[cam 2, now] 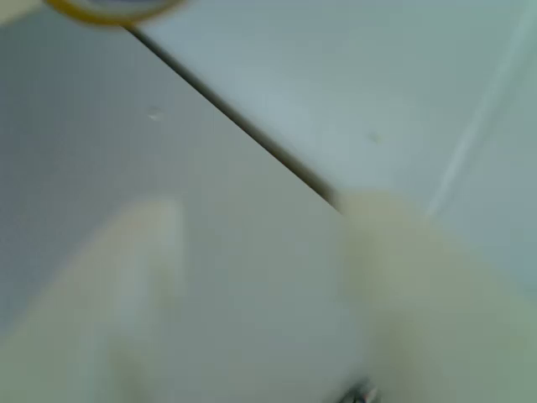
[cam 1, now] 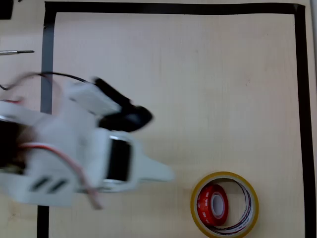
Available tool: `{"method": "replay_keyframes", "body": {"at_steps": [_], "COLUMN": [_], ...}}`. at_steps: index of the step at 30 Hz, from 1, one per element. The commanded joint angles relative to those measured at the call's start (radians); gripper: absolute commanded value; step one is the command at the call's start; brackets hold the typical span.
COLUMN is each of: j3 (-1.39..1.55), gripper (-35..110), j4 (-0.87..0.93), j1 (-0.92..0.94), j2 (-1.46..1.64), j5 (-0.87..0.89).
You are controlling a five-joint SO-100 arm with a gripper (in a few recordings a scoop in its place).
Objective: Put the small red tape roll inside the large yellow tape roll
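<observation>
The small red tape roll [cam 1: 204, 204] leans tilted inside the large yellow tape roll [cam 1: 225, 175] at the bottom right of the overhead view, against the left side of its hole. My gripper [cam 1: 162, 174] is blurred by motion and sits left of both rolls, apart from them, its white finger pointing toward them. In the wrist view the two pale fingers [cam 2: 126, 294] are blurred and stand apart with nothing between them. A sliver of the yellow roll [cam 2: 109, 10] shows at the top left edge of that view.
A black tape border [cam 1: 300, 99] frames the pale wooden table [cam 1: 198, 89]; its left strip [cam 1: 47, 59] runs under my arm. A thin metal tool [cam 1: 17, 51] lies outside the border at the upper left. The border line [cam 2: 235, 117] crosses the wrist view.
</observation>
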Motion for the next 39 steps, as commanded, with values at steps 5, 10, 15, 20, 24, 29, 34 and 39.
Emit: {"method": "replay_keyframes", "body": {"at_steps": [5, 10, 15, 20, 24, 29, 34, 39], "j3": [0.486, 1.267, 1.700, 2.088, 2.356, 2.620, 2.807, 2.913], "gripper": [0, 0, 0, 0, 0, 0, 0, 0], "j4": [-0.008, -0.345, -0.428, -0.511, -0.581, -0.583, -0.560, -0.565], "j1": [-0.044, -0.097, -0.146, -0.199, -0.216, -0.232, -0.244, -0.249], "j2": [0.612, 1.154, 1.428, 1.709, 1.945, 2.158, 2.326, 2.329], "j5": [0.052, 0.060, 0.066, 0.087, 0.121, 0.121, 0.121, 0.121]}}
